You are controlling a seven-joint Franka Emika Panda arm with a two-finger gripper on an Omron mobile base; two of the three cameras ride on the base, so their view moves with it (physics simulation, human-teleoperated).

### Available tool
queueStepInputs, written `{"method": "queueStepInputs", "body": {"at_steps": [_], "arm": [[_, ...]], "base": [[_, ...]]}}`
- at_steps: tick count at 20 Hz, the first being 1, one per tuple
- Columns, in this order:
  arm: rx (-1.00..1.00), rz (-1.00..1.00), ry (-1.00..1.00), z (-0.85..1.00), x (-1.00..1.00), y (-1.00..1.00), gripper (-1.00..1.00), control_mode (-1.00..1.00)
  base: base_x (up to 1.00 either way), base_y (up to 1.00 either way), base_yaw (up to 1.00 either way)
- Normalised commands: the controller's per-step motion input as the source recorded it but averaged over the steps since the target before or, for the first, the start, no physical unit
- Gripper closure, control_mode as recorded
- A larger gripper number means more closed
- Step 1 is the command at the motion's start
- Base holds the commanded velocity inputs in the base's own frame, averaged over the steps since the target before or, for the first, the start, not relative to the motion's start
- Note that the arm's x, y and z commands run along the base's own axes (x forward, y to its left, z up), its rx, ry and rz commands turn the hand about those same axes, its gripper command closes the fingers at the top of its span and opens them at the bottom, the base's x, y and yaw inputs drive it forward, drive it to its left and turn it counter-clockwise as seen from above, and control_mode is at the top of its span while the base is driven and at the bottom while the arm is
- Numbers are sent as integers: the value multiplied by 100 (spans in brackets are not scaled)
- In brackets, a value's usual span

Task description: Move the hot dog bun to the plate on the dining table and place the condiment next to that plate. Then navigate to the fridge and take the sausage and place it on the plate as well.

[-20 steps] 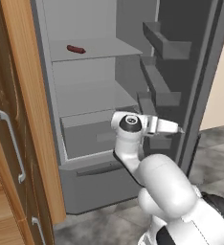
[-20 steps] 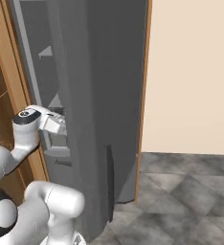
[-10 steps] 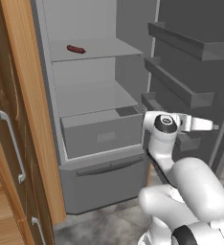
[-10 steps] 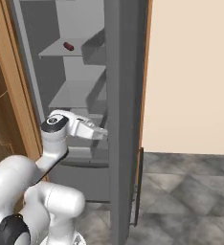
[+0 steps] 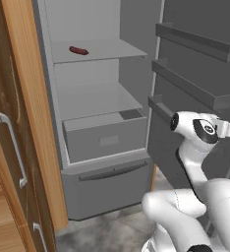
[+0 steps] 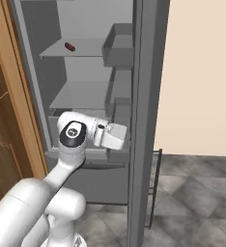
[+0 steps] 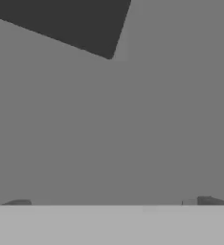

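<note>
The fridge stands open, its grey shelves bare except for the sausage, a small dark red-brown cylinder on the upper shelf, also visible up left as the sausage. The fridge door with its bins is swung out to the right. My hand reaches against the door's inner side, well below and right of the sausage. In the hand view my gripper faces a flat grey surface, its fingertips far apart with nothing between them. The bun, plate, condiment and dining table are out of view.
Wooden cabinets with metal handles flank the fridge on the left. A grey drawer sits low inside the fridge. The door edge stands close to my arm, with a beige wall and tiled floor beyond.
The fridge door has swung further open to the right, and my hand has travelled with it along its inner side. The sausage has stayed on its shelf.
</note>
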Motion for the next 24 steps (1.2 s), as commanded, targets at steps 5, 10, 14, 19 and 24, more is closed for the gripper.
{"method": "queueStepInputs", "body": {"at_steps": [5, 10, 14, 19, 24], "arm": [[0, 25, -1, 47, -74, 95, -100, -100], [5, 38, 17, 85, -33, 100, -100, -100], [25, 45, 31, 78, -4, 90, -100, -100], [43, 44, 23, 18, -7, 75, -100, -100], [45, 35, 8, -10, 0, 60, -100, -100]], "base": [[0, 0, 0], [0, 0, 0], [0, 0, 0], [0, 0, 0], [0, 0, 0]]}}
